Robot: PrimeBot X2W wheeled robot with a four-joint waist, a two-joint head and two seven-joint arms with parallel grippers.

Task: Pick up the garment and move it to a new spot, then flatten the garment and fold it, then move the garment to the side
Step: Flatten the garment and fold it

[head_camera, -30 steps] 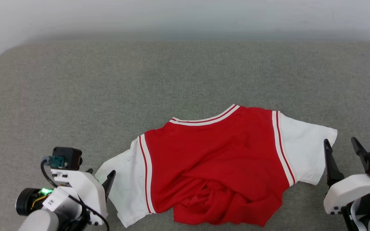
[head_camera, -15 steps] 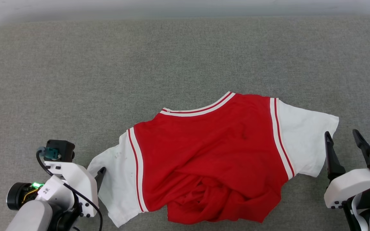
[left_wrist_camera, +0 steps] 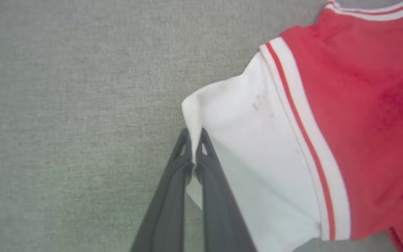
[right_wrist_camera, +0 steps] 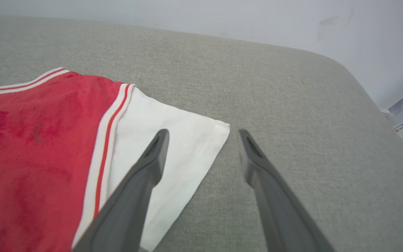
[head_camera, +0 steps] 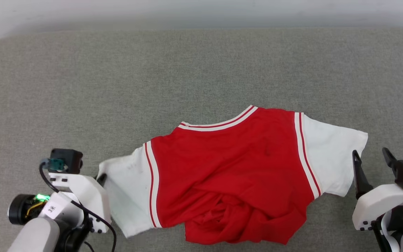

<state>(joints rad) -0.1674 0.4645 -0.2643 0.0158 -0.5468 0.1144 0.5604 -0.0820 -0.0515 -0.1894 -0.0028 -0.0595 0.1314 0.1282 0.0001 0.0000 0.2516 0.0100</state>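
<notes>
Your garment (head_camera: 229, 168) is lying rumpled on the grey cushion (head_camera: 152, 70). Your left gripper (left_wrist_camera: 195, 136) is reaching low and pinching a white sleeve's edge. Your right gripper (right_wrist_camera: 203, 134) is straddling the other sleeve's edge, jaws spread.

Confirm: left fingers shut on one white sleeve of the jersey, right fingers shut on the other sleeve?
Half right. The right fingers are open, spread wide at the edge of their sleeve and gripping nothing, as the right wrist view shows. The left fingers are shut on the other sleeve of the jersey, as you said.
</notes>
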